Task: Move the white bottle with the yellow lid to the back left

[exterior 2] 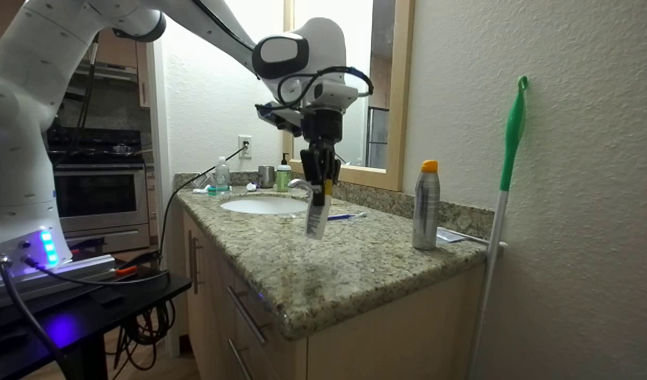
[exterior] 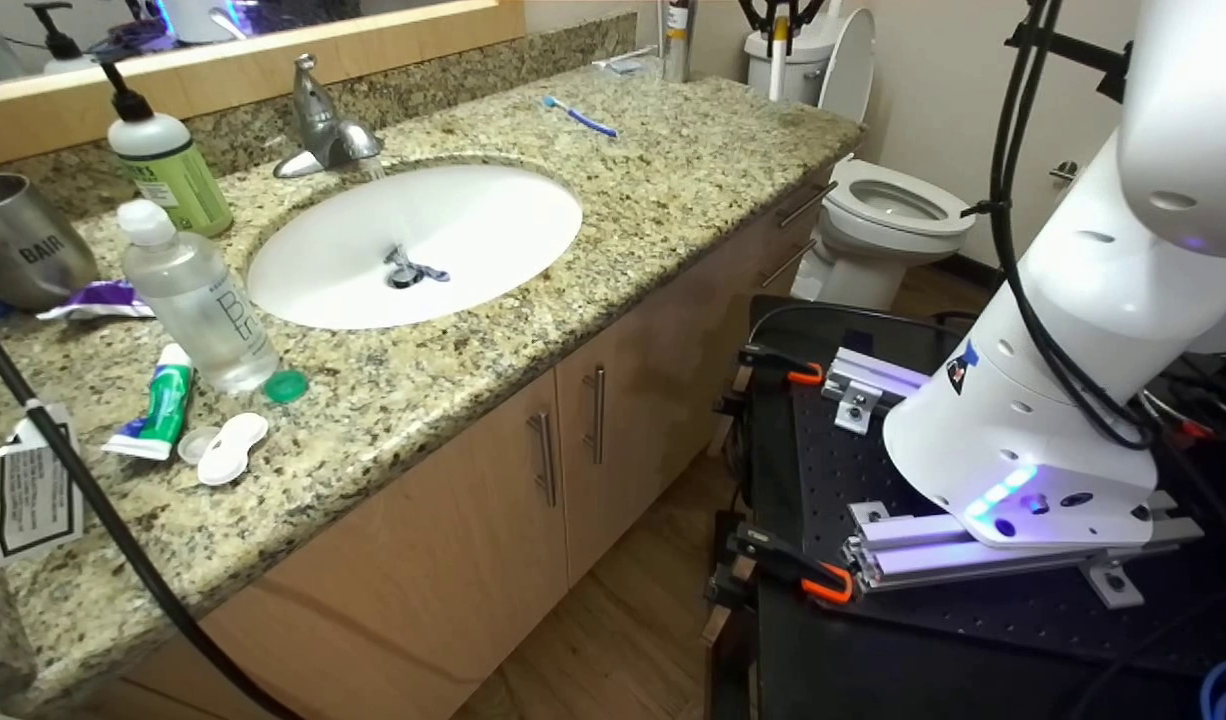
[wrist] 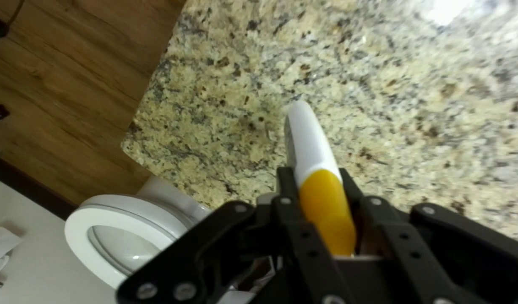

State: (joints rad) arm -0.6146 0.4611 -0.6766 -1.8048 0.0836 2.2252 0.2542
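The white bottle with the yellow lid (exterior 2: 317,217) hangs from my gripper (exterior 2: 323,194), lid up and slightly tilted. It appears to be above the counter (exterior 2: 355,264), near the end away from the sink. In the wrist view the gripper (wrist: 315,175) is shut around the yellow lid of the bottle (wrist: 312,139), with a finger on each side. The white body points away from the jaws over the granite. In an exterior view the bottle (exterior: 777,72) and gripper (exterior: 781,22) show at the top, partly cut off by the frame edge.
A silver can with an orange cap (exterior 2: 426,206) stands near the counter's wall side. A blue toothbrush (exterior: 579,116) lies between it and the sink (exterior: 513,230). A faucet (exterior: 323,125), clear bottle (exterior: 198,300), green soap bottle (exterior: 173,175) and metal mug (exterior: 28,240) stand around the sink.
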